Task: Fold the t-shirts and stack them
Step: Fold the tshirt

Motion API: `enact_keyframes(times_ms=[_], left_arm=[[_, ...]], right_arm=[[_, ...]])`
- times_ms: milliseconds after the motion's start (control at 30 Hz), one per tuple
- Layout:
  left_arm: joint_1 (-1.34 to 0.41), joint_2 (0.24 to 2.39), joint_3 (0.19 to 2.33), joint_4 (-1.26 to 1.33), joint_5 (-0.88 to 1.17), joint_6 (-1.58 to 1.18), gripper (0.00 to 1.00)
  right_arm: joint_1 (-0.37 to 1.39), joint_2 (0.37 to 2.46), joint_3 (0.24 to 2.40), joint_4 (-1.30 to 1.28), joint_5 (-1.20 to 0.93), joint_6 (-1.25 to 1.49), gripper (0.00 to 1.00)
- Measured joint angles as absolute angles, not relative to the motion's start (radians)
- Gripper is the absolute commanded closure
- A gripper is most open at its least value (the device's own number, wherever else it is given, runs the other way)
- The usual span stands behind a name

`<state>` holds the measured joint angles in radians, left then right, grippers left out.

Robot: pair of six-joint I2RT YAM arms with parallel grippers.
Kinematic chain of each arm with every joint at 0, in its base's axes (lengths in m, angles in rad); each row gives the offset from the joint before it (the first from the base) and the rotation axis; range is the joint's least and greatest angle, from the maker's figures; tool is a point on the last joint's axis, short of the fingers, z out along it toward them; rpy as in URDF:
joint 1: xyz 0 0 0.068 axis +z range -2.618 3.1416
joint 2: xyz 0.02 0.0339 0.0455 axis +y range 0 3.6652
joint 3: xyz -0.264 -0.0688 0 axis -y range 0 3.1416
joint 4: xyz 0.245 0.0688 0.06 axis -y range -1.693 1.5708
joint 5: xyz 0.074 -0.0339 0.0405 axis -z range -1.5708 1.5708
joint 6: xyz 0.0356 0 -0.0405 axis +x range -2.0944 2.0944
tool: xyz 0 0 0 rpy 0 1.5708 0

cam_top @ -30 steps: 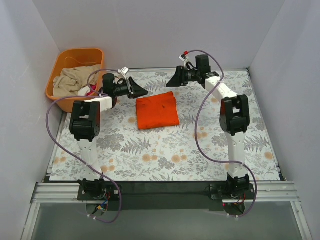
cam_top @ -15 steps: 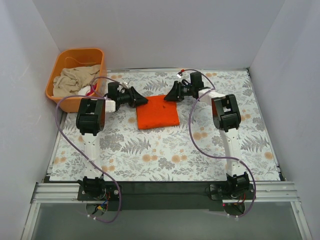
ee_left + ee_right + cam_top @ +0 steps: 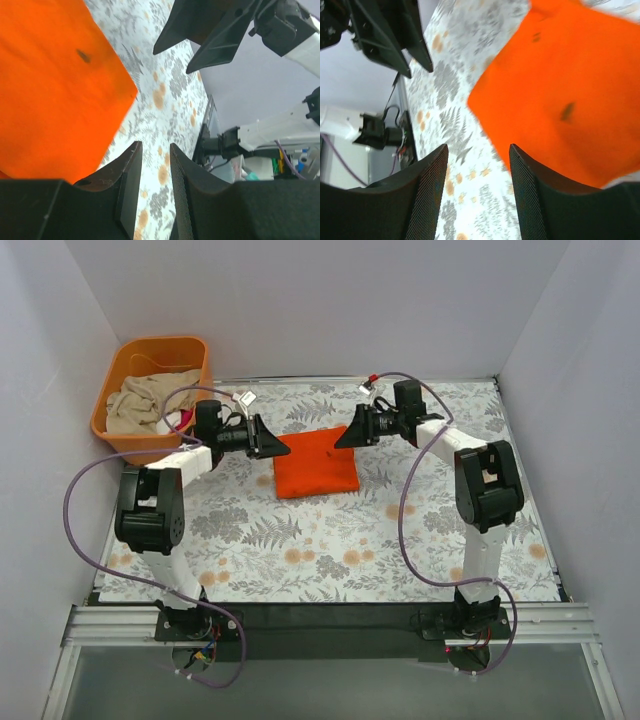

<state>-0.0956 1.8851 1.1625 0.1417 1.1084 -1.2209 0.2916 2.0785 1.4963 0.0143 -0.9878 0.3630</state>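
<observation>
Filling the tub (image 3: 150, 358), beige cloth (image 3: 140, 402) is heaped; 1 folded shirt (image 3: 315, 465) is laid on the tablecloth (image 3: 330, 550) within white walls (image 3: 300, 300). Left gripper (image 3: 155, 146) and right gripper (image 3: 477, 147) are parted.

No text, label, brand, number or sign can be read in any of the views. A small white tag (image 3: 246, 398) hangs on the left arm's cable and a second white tag (image 3: 366, 388) on the right arm's cable (both toward the far edge of the table), but they are too small to show any writing. The orange-red t-shirt (image 3: 315, 462) has only a small dark mark (image 3: 83, 56), which has no shape of a letter.
</observation>
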Motion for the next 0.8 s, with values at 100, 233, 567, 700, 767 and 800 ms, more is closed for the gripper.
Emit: enact_keyframes(times_ms=[100,233,567,700,767,800], left_arm=[[-0.096,1.808,1.071,0.131,1.132,-1.200,0.73],[-0.102,1.838,0.977,0.094,1.132,-1.195,0.73],[-0.105,1.980,0.962,0.019,1.063,-1.180,0.70],[-0.108,1.943,0.986,-0.060,1.062,-1.090,0.58],[-0.107,1.863,0.980,-0.102,1.056,-1.036,0.54],[-0.107,1.802,0.972,-0.115,1.046,-1.015,0.51]], right_arm=[[0.330,2.004,1.401,0.017,-1.017,0.338,0.52],[0.368,2.019,1.282,-0.004,-1.036,0.315,0.53],[0.343,2.116,1.262,-0.131,-0.982,0.213,0.54],[0.345,2.061,1.291,-0.240,-0.897,0.101,0.47],[0.356,1.993,1.297,-0.311,-0.815,0.041,0.40],[0.367,1.953,1.304,-0.338,-0.775,0.014,0.28]])
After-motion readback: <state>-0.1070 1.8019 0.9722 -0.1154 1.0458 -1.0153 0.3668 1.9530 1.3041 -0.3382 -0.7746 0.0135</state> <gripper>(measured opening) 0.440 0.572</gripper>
